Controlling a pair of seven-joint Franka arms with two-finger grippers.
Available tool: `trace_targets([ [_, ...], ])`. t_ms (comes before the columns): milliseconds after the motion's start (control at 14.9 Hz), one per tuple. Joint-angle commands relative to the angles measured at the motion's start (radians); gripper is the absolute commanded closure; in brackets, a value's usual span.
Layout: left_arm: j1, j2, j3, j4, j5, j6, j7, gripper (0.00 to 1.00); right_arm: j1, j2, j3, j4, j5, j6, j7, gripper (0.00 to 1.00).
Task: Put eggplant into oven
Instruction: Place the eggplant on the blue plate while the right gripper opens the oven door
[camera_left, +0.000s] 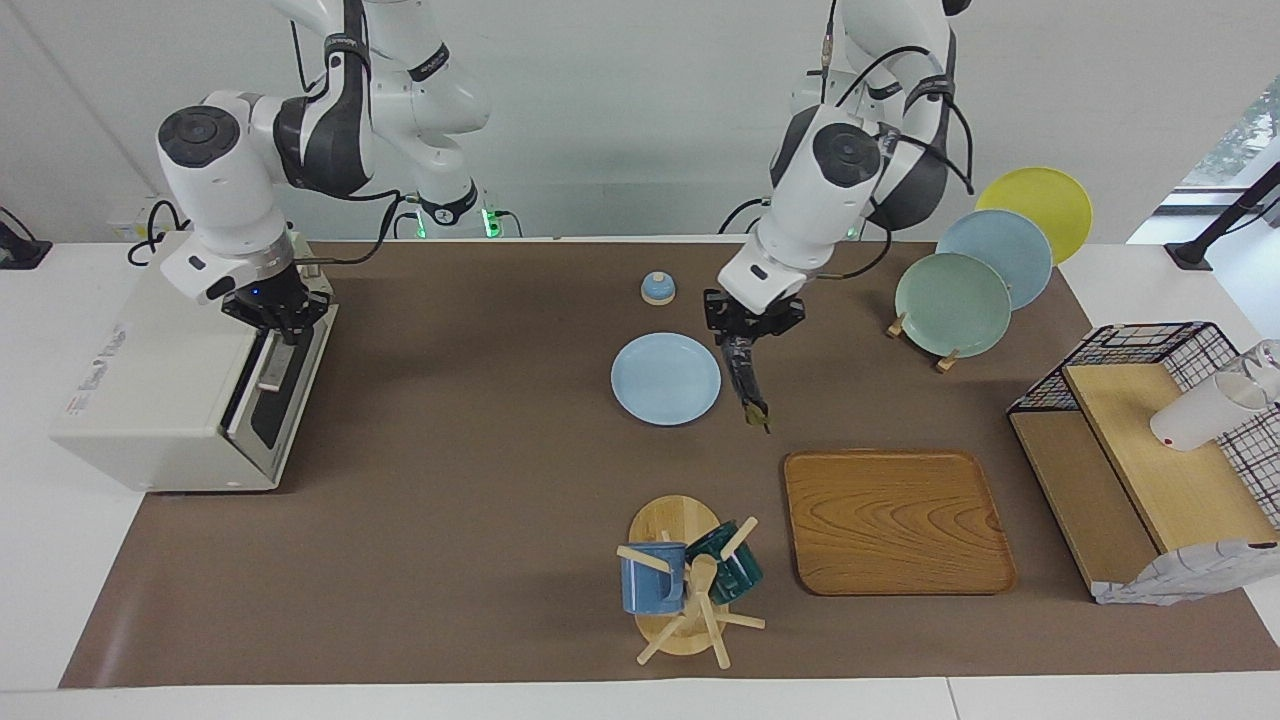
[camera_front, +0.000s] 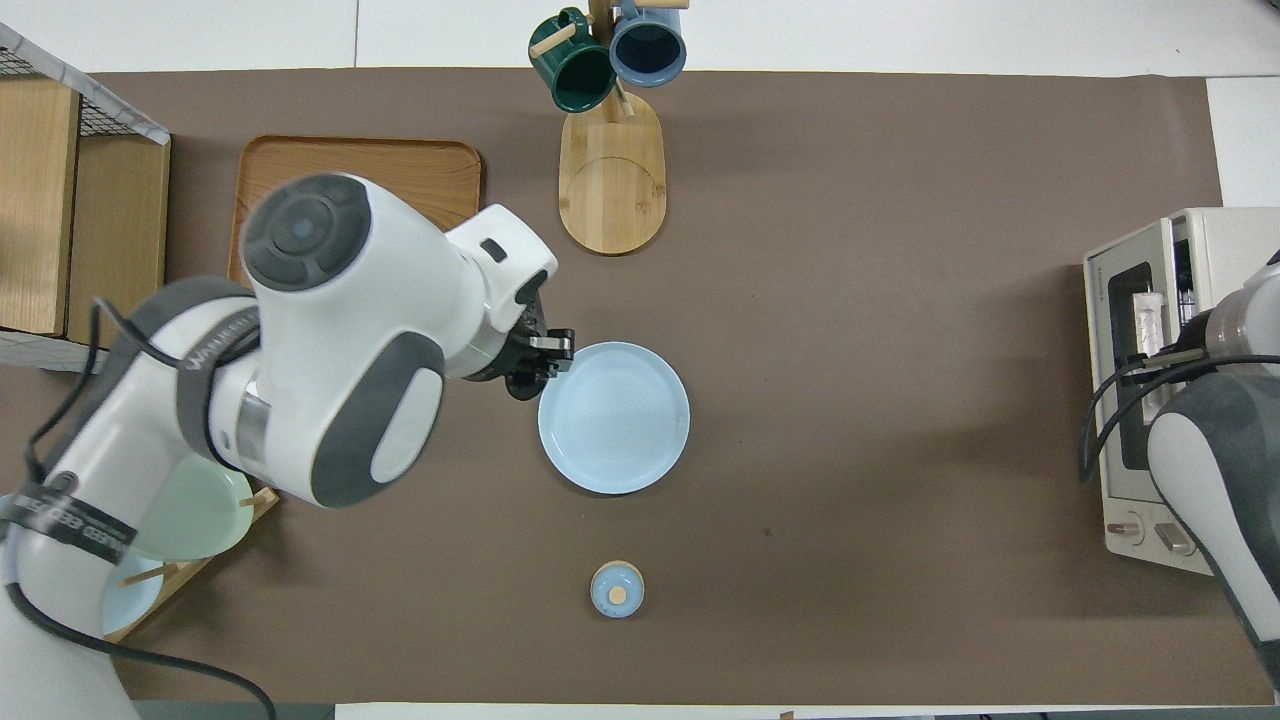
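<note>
Eggplant (camera_left: 745, 380): long, dark, green stem tip lowest; hangs in the air from the left tool (camera_left: 748, 330), over the brown mat just beside the light blue plate (camera_left: 665, 378). Hidden under the left arm in the overhead view.

Left tool (camera_front: 535, 360): fingers pinched on the eggplant's upper end; raised above the desk (camera_left: 450, 480), between the plate and the plate rack.

Oven (camera_left: 175, 385): off-white, at the right arm's end of the desk; its dark glass door (camera_left: 272, 385) is tilted ajar at the top edge.

Right tool (camera_left: 275, 318): at the door's metal bar handle (camera_left: 272, 362); fingers shut and hooked behind the handle.

Wooden tray (camera_left: 895, 520): bare, farther from the robots than the eggplant.

Mug stand (camera_left: 685, 580): wooden, with a blue mug and a dark green mug, beside the tray.

Small blue lidded pot (camera_left: 657, 288): nearer to the robots than the plate.

Plate rack (camera_left: 985, 265): green, blue and yellow plates on edge, toward the left arm's end.

Wire basket (camera_left: 1165, 375): black, with wooden boards, at the left arm's end.
</note>
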Motion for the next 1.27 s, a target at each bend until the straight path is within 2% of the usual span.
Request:
trace_targets([
  [0,-0.094,-0.06,0.02,-0.157,-0.017,0.153,-0.018,1.0,-0.009,0.046,-0.003,-0.064,0.002,0.105,0.013,1.0],
  [335,-0.181,-0.005,0.021,-0.287,-0.017,0.367,-0.033,1.0,0.065,0.096,-0.001,-0.088,0.017,0.175,0.133,1.0],
  [805,-0.21,0.004,0.023,-0.312,-0.016,0.378,-0.055,1.0,0.11,0.124,-0.001,-0.176,0.035,0.356,0.197,1.0],
  [939,-0.21,0.004,0.025,-0.311,-0.014,0.37,-0.047,0.01,0.122,0.155,0.0,-0.18,0.035,0.383,0.239,1.0],
  [1141,-0.193,-0.01,0.028,-0.3,-0.014,0.349,-0.001,0.0,0.134,0.193,0.0,-0.18,0.066,0.424,0.248,1.0],
  [1208,-0.181,-0.025,0.032,-0.285,-0.013,0.301,0.005,0.0,0.134,0.213,0.0,-0.18,0.089,0.429,0.248,1.0],
])
